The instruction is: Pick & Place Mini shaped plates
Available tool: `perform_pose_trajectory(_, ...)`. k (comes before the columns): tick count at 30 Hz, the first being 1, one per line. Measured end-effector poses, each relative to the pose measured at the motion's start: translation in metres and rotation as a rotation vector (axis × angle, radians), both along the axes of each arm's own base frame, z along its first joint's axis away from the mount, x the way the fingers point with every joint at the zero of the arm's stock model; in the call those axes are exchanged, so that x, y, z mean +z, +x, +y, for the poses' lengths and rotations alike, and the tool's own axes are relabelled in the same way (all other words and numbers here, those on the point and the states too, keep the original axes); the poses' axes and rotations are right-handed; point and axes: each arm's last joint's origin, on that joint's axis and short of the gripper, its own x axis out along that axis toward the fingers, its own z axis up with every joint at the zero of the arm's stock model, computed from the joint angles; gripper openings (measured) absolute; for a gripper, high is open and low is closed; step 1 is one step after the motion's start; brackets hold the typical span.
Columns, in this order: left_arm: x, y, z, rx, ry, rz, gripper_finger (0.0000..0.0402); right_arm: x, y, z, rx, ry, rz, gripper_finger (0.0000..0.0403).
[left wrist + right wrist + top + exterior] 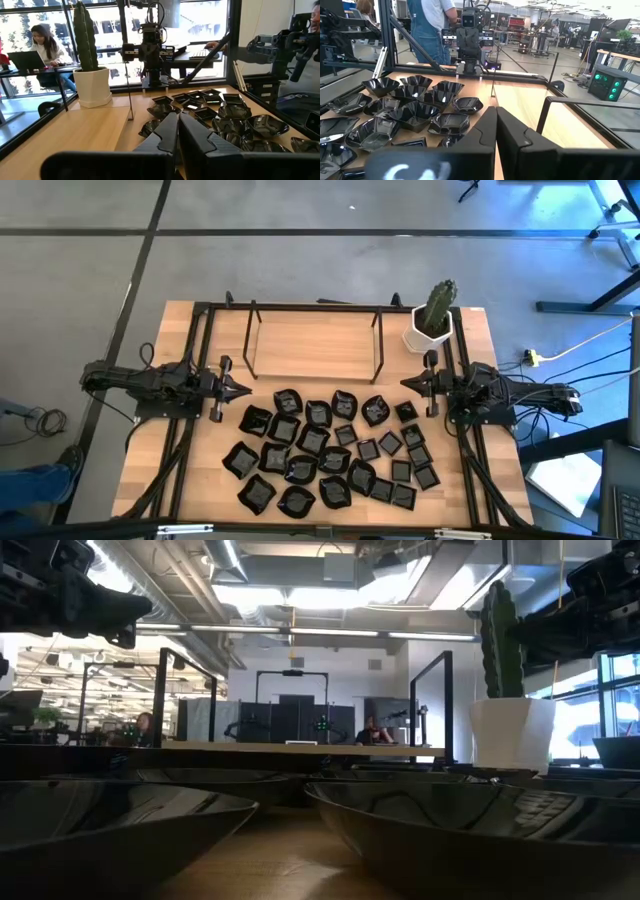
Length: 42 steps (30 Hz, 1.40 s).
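Note:
Several tiny glossy black plates [330, 452], some square and some wavy-rimmed, lie bottom down in a loose cluster on the wooden table's near half. They also fill the low view's foreground [470, 830]. My left gripper [245, 390] hovers at the cluster's left far corner, shut, pointing level toward the table's right. My right gripper [405, 383] hovers at the cluster's right far corner, shut, pointing level toward the left. Each wrist view shows its own shut fingertips [177, 120] [496, 112] above the plates [220, 112] [415, 107], with nothing between them.
A white pot with a green cactus [432, 320] stands at the far right corner. A low wooden board with thin black frames standing up at its two ends spans the far middle. Black frame rails [192, 350] run along the table's sides. People sit and stand in the room beyond.

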Motion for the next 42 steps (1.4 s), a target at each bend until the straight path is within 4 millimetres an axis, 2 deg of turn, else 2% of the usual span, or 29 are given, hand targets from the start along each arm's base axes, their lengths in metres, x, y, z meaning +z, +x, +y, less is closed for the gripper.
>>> perform_pose_trajectory(42,-0.0001,0.0000,0.0000,0.000,0.000,0.000,0.0008,0.0000,0.0000,0.0000,0.000,0.000,0.000,0.0007)
